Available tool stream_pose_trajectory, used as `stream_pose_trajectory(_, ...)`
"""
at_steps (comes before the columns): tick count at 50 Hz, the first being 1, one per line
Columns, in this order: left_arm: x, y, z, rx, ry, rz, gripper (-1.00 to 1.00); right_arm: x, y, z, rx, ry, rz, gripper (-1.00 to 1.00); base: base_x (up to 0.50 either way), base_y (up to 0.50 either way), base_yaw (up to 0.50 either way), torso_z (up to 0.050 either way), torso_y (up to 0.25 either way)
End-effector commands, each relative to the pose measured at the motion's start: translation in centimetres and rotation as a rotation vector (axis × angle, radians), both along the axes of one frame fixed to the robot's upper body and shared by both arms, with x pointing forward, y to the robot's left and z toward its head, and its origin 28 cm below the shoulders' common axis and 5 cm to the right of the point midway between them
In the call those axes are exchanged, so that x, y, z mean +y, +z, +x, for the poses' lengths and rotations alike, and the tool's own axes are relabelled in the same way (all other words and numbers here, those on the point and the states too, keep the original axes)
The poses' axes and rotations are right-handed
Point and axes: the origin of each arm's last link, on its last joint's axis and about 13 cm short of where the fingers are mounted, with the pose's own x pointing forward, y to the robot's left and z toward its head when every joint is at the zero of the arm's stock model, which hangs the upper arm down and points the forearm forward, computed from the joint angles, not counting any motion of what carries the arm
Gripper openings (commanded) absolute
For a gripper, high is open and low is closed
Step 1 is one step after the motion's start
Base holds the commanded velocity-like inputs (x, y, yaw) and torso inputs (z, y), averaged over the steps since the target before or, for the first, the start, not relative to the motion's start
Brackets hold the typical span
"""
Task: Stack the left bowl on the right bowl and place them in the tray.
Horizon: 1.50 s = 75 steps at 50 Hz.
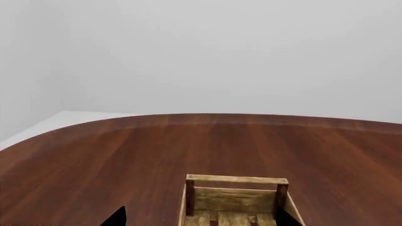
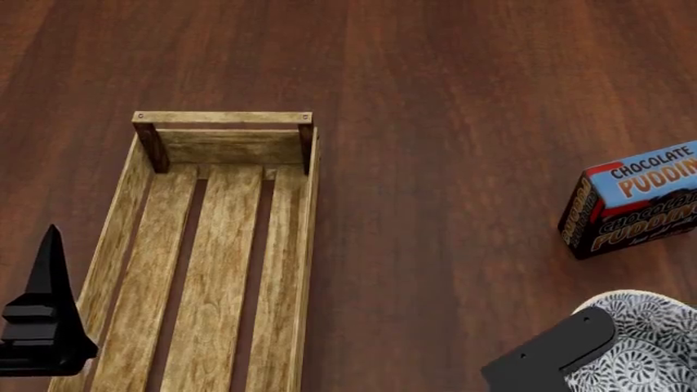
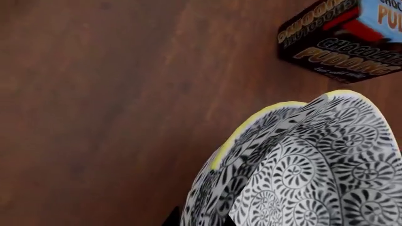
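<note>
Two black-and-white patterned bowls with yellow rims (image 3: 295, 165) sit nested one in the other and fill the right wrist view. My right gripper (image 3: 198, 220) is shut on their wall, a dark fingertip on each side. In the head view the bowls (image 2: 648, 343) show at the bottom right, partly under the right gripper's black body (image 2: 550, 353). The tray (image 2: 286, 245), a long light wooden crate, lies empty at the left. My left gripper (image 1: 201, 221) is open, its tips spread short of the tray's far end (image 1: 236, 180). One of its fingers (image 2: 49, 265) stands by the tray's left side.
A blue chocolate pudding box (image 2: 634, 204) stands on the dark wooden table (image 2: 458, 98) just beyond the bowls, also seen as the box (image 3: 339, 42) in the right wrist view. The table's rounded far edge (image 1: 207, 117) lies beyond the tray.
</note>
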Motion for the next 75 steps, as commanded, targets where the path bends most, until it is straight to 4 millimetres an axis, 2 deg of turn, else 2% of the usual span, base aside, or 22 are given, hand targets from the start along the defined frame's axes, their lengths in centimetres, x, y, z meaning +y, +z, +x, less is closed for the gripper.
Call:
stream_pose_trajectory(1, 0.2, -0.1, -0.1, -0.001, 0.006, -0.003, 1.0, 1.2, 3.4, 0.1, -0.054, 0.12, -0.044, -1.0, 0.0, 0.0, 0.0, 0.0, 0.0)
stream_pose_trajectory(23, 1.4, 0.6, -0.6, -0.016, 0.051, -0.008, 1.0, 3.9, 7.4, 1.9, -0.108, 0.273, -0.109, -1.0, 0.0, 0.0, 0.0, 0.0, 0.0)
stream_pose_trajectory(40, 2.3, 0.7, -1.1, -0.019, 0.098, 0.001, 1.0, 6.6, 8.5, 4.9, -0.114, 0.437, -0.126, -1.0, 0.0, 0.0, 0.0, 0.0, 0.0)
stream_pose_trajectory(53, 3.1, 0.7, -1.8, -0.022, 0.129, -0.002, 1.0, 9.4, 9.8, 7.6, -0.149, 0.568, -0.124, -1.0, 0.0, 0.0, 0.0, 0.0, 0.0)
stream_pose_trajectory(75, 3.4, 0.9, -2.4, -0.035, 0.152, -0.012, 1.0, 12.8, 11.8, 10.4, -0.152, 0.725, -0.168, -1.0, 0.0, 0.0, 0.0, 0.0, 0.001)
